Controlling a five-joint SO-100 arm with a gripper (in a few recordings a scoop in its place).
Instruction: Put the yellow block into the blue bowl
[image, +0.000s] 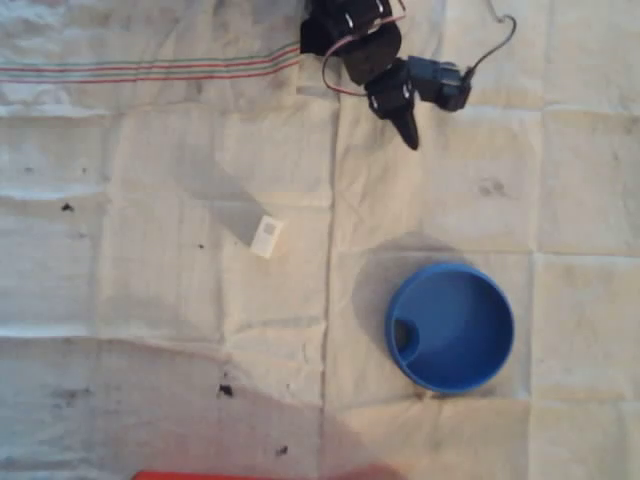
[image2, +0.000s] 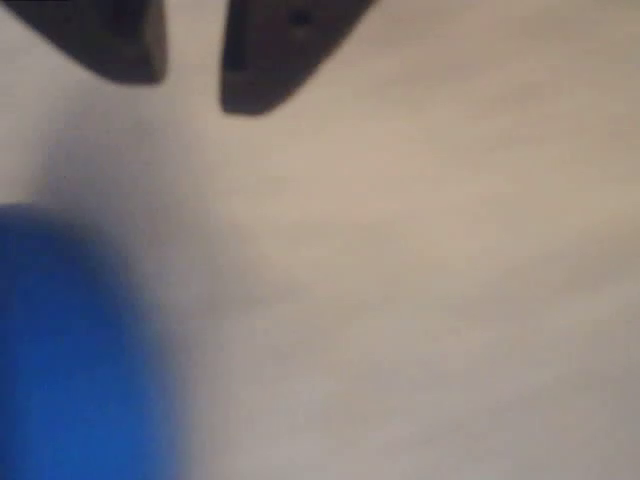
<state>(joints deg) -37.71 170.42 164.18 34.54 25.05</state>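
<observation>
Overhead view: the yellow block (image: 266, 236) lies free on the cloth-covered counter (image: 150, 330), well left of the blue bowl (image: 450, 327); the fingers (image: 407, 128), far behind, hang empty, slightly parted in the wrist view, awaiting approach.

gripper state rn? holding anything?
Gripper: slightly open, a narrow gap between the fingers, holding nothing. The yellow block lies on the cloth, apart from it.

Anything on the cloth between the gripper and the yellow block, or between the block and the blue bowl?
Nothing visible. In the overhead view only bare cloth separates the gripper from the yellow block, and the block from the blue bowl.
</observation>
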